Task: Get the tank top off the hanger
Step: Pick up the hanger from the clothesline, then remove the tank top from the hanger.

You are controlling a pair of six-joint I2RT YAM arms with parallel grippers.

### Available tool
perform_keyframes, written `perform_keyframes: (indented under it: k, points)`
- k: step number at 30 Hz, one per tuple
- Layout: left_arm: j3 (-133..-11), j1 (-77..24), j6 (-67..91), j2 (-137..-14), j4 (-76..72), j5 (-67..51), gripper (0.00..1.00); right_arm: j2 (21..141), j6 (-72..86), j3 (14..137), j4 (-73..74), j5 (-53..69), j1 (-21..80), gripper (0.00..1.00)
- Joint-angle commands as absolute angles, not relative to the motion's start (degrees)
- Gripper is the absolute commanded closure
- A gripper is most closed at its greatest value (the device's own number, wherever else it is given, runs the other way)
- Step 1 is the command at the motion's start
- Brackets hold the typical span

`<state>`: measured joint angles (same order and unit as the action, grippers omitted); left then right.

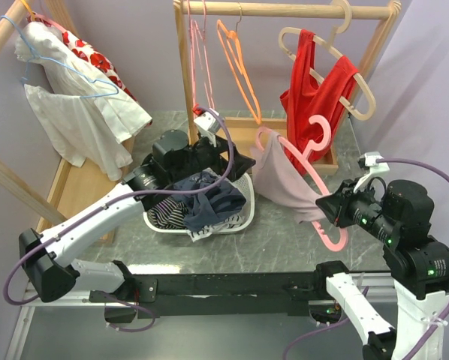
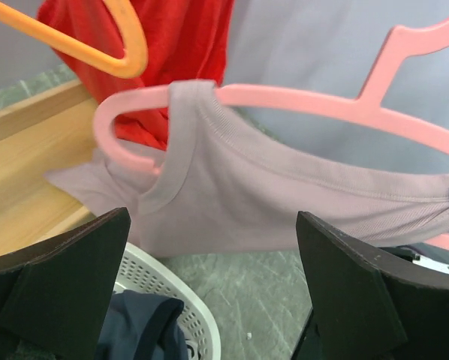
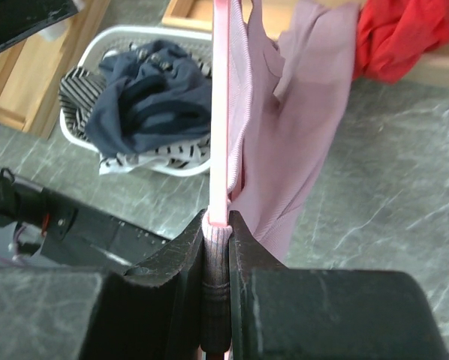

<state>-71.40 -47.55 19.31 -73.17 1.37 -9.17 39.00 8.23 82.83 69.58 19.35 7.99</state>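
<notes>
While right gripper (image 3: 218, 225) clamps the pink hanger (image 2: 322, 101), tank top (image 2: 269, 195) hangs on it, 3 o'clock of basket (image 1: 248, 202) | left gripper (image 2: 211, 225) gapes, empty | we judge fabric light, limp: take strap at hanger end.

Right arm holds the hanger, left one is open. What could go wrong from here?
1. The right pincer seems to clamp tank top fabric together with the pink hanger, so pulling may stretch it rather than free it.
2. The strap wraps the hanger's curled end; the open left pincer could snag it there.
</notes>
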Motion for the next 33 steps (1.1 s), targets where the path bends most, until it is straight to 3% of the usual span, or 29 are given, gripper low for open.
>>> perform_keyframes:
  k: [1, 20, 26, 27, 33]
  points:
    - [-74.26, -48.6, 19.17, -75.84, -0.62, -13.54, 0.0, 38.85, 9.4, 80.95, 68.2, 23.72, 8.17, 1.0]
    - [-76.99, -51.15, 26.98, -88.5, -6.42, -4.75, 0.02, 37.79, 8.0, 81.21, 68.38, 30.24, 8.09, 1.0]
    - [-77.35, -51.24, 28.83, -88.86, -6.59, -1.68, 0.24, 37.71, 7.29, 81.3, 68.12, 29.18, 8.17, 1.0]
    - [-77.08, -51.24, 28.92, -88.51, -6.59, -1.23, 0.32, 37.62, 7.38, 81.12, 67.94, 27.79, 8.26, 1.0]
    - [-76.12, -51.15, 28.22, -86.75, -6.15, -0.18, 0.44, 37.53, 8.0, 79.54, 67.68, 21.02, 8.17, 1.0]
